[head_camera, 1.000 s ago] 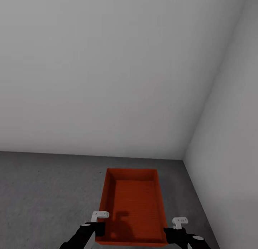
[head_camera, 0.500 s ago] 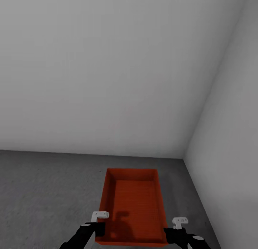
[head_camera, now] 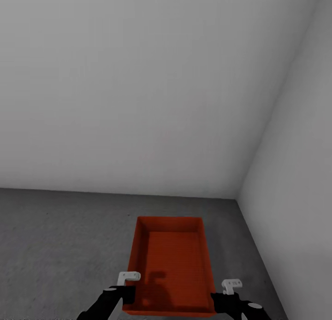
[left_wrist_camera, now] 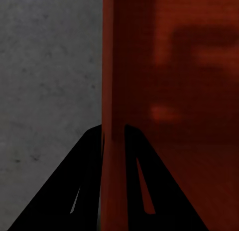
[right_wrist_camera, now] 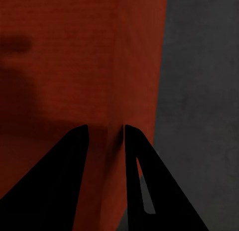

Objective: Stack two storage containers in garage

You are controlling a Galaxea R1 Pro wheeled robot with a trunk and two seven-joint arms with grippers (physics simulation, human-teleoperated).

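Barely any change: edge of the grey floor (head_camera: 60, 246) at 9 o'clock a bit higher than a moment ago, so just a small camera move. Left gripper (left_wrist_camera: 113, 131) pinched tight on the orange-red container (head_camera: 170, 260) at 7 o'clock. Container at 6, near the garage corner. Right gripper (right_wrist_camera: 105, 129) pinched on it at 5. Probably ready for setting down.

The storage container (head_camera: 169, 260) is orange-red with a finely ribbed bottom. The floor (head_camera: 60, 246) is speckled dark grey, the walls (head_camera: 138, 90) plain pale grey.
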